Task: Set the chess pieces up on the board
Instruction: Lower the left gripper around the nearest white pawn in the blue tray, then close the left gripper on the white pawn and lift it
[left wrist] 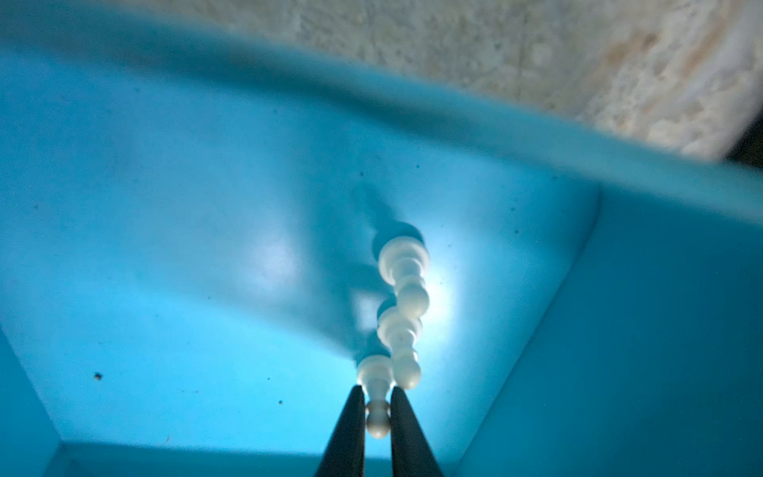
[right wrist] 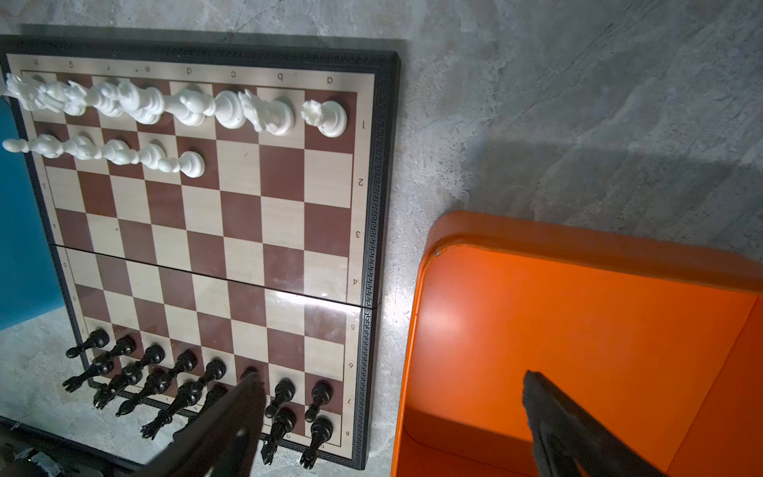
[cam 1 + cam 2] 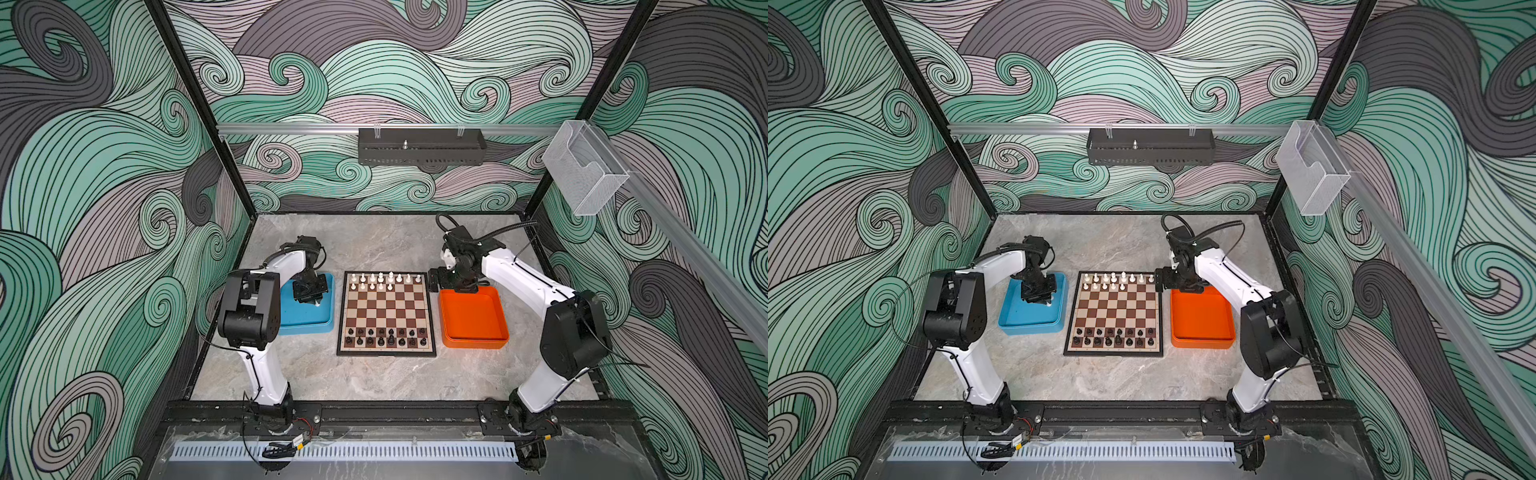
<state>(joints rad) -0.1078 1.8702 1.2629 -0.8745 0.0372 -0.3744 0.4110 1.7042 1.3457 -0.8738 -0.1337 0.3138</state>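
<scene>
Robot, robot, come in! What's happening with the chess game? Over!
Left gripper shut on a white pawn in the blue tray. Two more pawns right beside it. Right gripper open beside the board. Board three white pawns short.

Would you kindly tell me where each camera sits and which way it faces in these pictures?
Top views: high at the front, facing down towards the back wall; both arms, the board, blue tray and orange tray show.
Left wrist: on the left arm, looking into the blue tray; the left gripper pinches a white pawn.
Right wrist: on the right arm, looking down at the board and orange tray; the open right gripper shows.
Shared: top and right wrist views both show the board.
</scene>
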